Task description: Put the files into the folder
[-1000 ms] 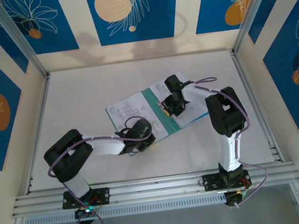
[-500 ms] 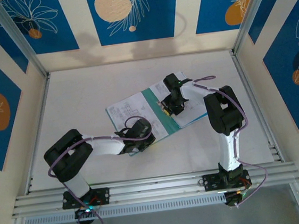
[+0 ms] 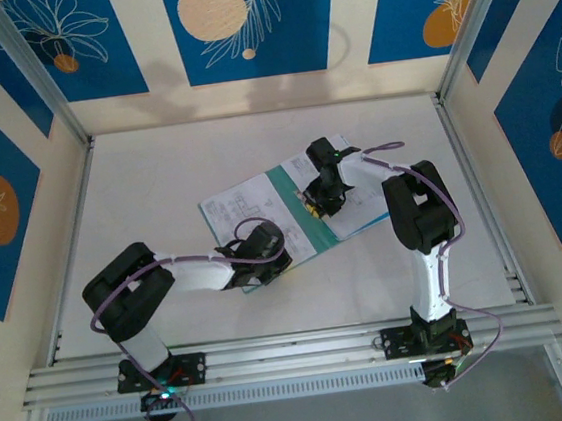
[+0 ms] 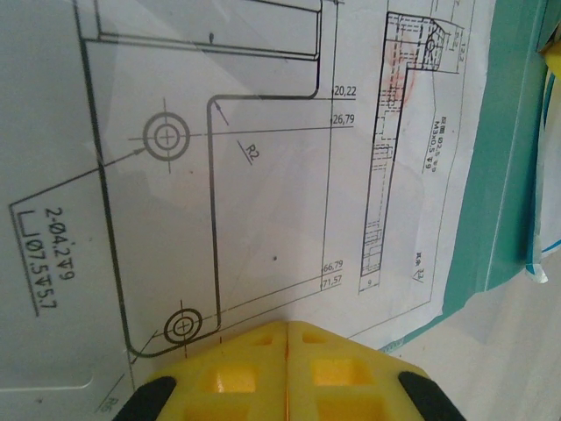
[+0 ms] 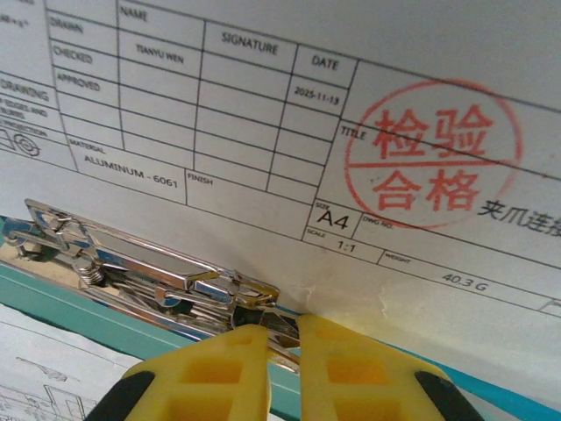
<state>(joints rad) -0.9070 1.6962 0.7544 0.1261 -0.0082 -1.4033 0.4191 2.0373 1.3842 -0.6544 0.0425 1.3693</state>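
Observation:
The teal-green folder (image 3: 293,224) lies open on the table, tilted. A white drawing sheet (image 4: 263,175) rests on its left half (image 4: 501,175). My left gripper (image 4: 287,326) is shut, its yellow tips together on that sheet's near edge, also visible from above (image 3: 265,244). More white files (image 5: 263,105), one with a red stamp, lie on the right half, a light-blue edge (image 5: 495,388) peeking out beneath. My right gripper (image 5: 282,329) is at the spine (image 3: 316,205), its fingers slightly open at the lever of the folder's metal clip (image 5: 149,263).
The white table (image 3: 158,183) stretches away on all sides of the folder. Aluminium frame rails (image 3: 276,352) run along the near edge, and patterned blue walls close in the back and sides.
The right arm's elbow has drifted slightly left while its gripper stays at the clip. The left arm and the sheets have not moved.

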